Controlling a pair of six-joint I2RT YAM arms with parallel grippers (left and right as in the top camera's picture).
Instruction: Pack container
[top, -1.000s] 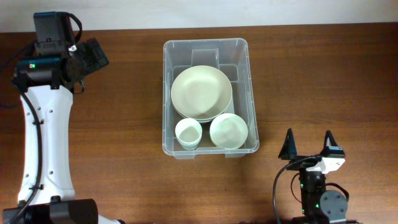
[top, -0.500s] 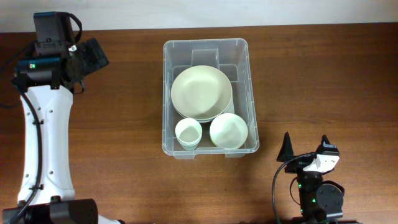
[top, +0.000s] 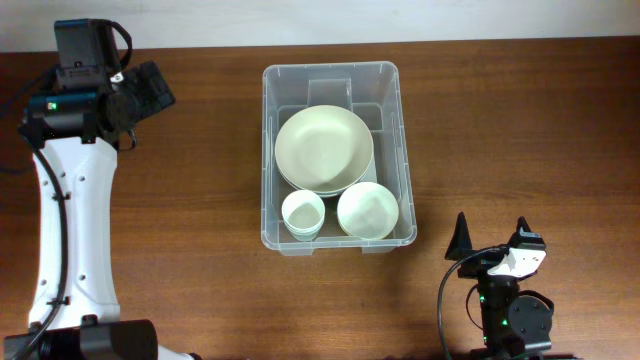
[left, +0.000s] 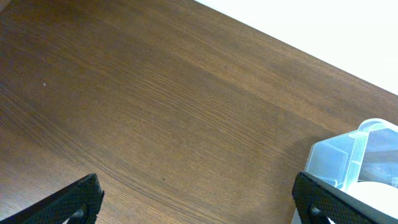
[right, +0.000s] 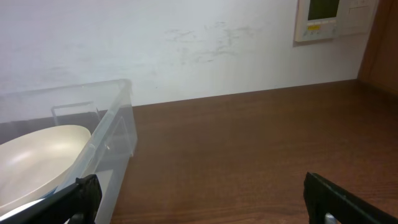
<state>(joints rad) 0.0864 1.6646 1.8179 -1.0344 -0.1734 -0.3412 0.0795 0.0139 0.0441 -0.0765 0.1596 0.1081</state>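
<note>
The left arm (top: 62, 210) stands along the left edge of the overhead frame, its long white link running from the lower left corner up to a black wrist in the upper left. There the left gripper (top: 152, 95) points toward the right; in its own wrist view its dark fingers (left: 78, 199) sit in the two bottom corners, spread wide. The right arm (top: 510, 322) is folded low at the bottom right of the overhead frame. The right gripper (top: 492, 240) points up-frame, its black fingertips (top: 460, 235) held well apart, jaws gaping.
</note>
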